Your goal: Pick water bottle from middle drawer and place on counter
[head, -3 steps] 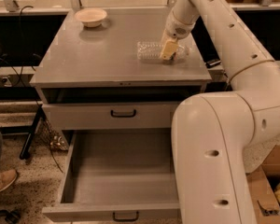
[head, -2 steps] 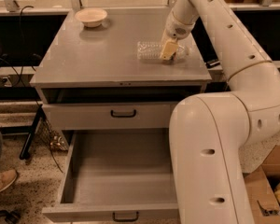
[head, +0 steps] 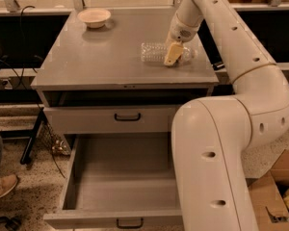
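The water bottle (head: pixel 152 52), clear and crinkled, lies on its side on the grey counter (head: pixel 101 57), near its right edge. My gripper (head: pixel 173 53) reaches down from the arm at the right and sits at the bottle's right half, against the counter top. The middle drawer (head: pixel 120 177) is pulled out below, with nothing in it; its black handle (head: pixel 130 223) shows at the front edge.
A shallow white bowl (head: pixel 94 17) stands at the counter's back left. The upper drawer (head: pixel 111 119) is closed. My arm's large white body (head: pixel 216 167) covers the right side of the cabinet. A cardboard box (head: pixel 279 191) sits at the lower right, and a person's shoe (head: pixel 2 186) at the left.
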